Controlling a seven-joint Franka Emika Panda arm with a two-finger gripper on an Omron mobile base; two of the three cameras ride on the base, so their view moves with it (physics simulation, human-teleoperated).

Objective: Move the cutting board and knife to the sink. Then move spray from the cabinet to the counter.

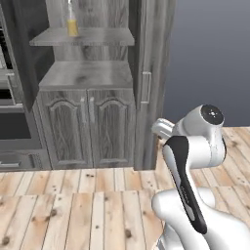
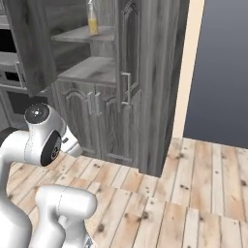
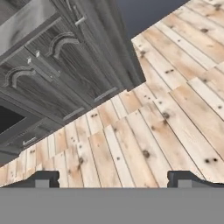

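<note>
The spray (image 1: 72, 22) (image 2: 92, 19), a small bottle of orange-yellow liquid, stands upright on the upper shelf of the open grey wood-grain cabinet (image 1: 90, 73) (image 2: 92, 68). My arm is folded low in front of the cabinet, well below and away from the bottle. In the hand view my gripper (image 3: 113, 179) is open, its fingertips (image 3: 43, 178) wide apart with nothing between them. It looks down at the plank floor beside the cabinet's lower doors (image 3: 52, 70). The cutting board, knife, sink and counter are out of view.
An open cabinet door with a metal handle (image 1: 145, 88) (image 2: 127, 87) stands to the right of the shelves. Built-in ovens (image 1: 10, 102) (image 2: 14, 77) sit to the left. Light wooden floor (image 1: 73, 210) stretches in front, with a dark blue-grey wall (image 1: 210, 53) at the right.
</note>
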